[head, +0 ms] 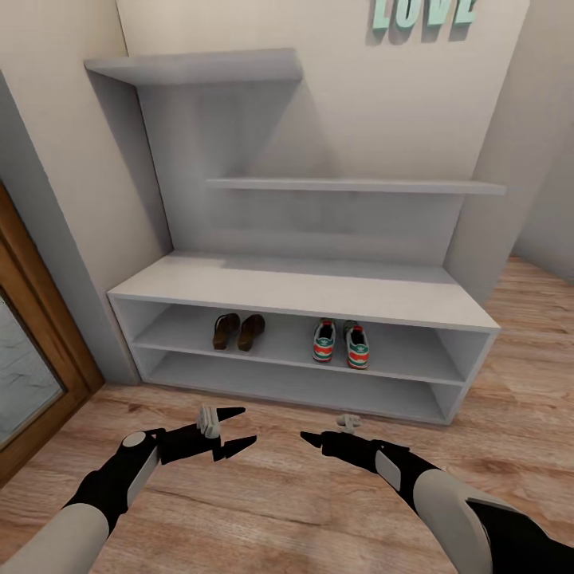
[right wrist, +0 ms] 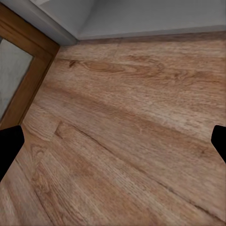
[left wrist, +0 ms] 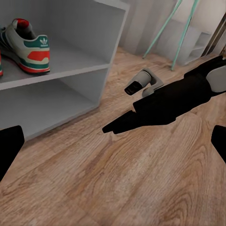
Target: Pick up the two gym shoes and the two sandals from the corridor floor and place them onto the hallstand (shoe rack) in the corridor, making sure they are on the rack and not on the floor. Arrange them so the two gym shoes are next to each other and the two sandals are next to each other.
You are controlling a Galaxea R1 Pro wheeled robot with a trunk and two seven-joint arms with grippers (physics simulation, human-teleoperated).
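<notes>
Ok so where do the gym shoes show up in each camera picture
Head view: gym shoes on the rack's middle shelf, right of the sandals.
Left wrist view: one gym shoe on that shelf.
Right wrist view: not in it.
Shared landmark: the hallstand meeting the wood floor.

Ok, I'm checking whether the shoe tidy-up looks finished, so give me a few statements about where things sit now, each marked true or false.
1. The two sandals lie side by side on the middle shelf of the hallstand. True.
2. The two gym shoes lie on the corridor floor. False: they sit together on the same shelf, to the right of the sandals.
3. The left gripper holds a sandal. False: its fingers are spread with nothing between them.
4. The right gripper hangs low over the floor in front of the rack. True.
5. The bench's top surface carries a shoe. False: it is bare.
</notes>
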